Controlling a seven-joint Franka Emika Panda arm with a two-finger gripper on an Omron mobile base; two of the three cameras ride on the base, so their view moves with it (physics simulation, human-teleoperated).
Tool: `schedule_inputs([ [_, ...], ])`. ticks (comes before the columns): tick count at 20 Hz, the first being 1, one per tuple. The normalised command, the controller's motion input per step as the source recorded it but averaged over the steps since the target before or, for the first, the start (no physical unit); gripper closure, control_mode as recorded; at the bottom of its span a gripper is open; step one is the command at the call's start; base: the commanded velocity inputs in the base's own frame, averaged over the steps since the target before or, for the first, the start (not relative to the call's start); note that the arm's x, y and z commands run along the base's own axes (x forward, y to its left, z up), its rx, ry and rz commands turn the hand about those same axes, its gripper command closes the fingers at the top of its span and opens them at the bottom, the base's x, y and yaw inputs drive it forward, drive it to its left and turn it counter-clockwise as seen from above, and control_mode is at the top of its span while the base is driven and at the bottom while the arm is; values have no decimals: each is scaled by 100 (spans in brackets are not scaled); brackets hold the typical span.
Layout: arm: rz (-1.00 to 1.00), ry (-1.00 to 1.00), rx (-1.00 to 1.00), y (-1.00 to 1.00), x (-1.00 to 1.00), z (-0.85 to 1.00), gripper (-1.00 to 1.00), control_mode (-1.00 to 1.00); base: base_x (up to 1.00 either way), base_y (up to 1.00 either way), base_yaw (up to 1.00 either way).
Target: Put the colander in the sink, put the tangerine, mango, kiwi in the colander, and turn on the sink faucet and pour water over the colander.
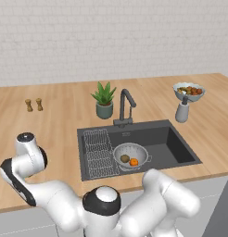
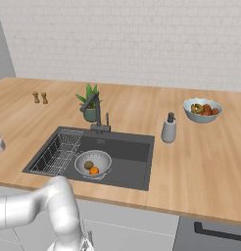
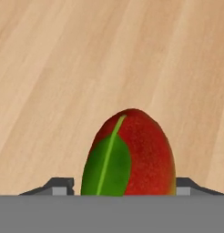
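In the hand view a red mango (image 3: 141, 154) with a green leaf-like patch lies on the wooden counter. My gripper (image 3: 123, 184) is open around it, one dark fingertip (image 3: 61, 185) on each side with only a sliver of space. The silvery colander (image 1: 142, 151) sits in the dark sink (image 1: 178, 149), next to the wire rack. A brown kiwi (image 1: 124, 158) and an orange tangerine (image 1: 133, 162) lie inside it. The dark faucet (image 1: 125, 105) stands behind the sink. From the right base view I see the colander (image 2: 104, 159), kiwi (image 2: 88, 165) and tangerine (image 2: 94, 170) too.
A potted plant (image 1: 104, 99) stands left of the faucet. To the right are a white soap bottle (image 1: 182, 110) and a pale fruit bowl (image 1: 188, 91). Two small shakers (image 1: 34, 105) stand far left on the counter. A wire rack (image 1: 99, 152) fills the sink's left part.
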Motion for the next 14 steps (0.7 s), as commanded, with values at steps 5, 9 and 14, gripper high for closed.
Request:
schedule_inputs([
  [5,-2,-14,-5,-12,-1,2,100,-100,0,0,0],
  [9,-17,-19,-2,-74,-5,48,100,-100,0,0,0],
  [14,-26,-16,0,-100,0,69,100,-100,0,0,0],
])
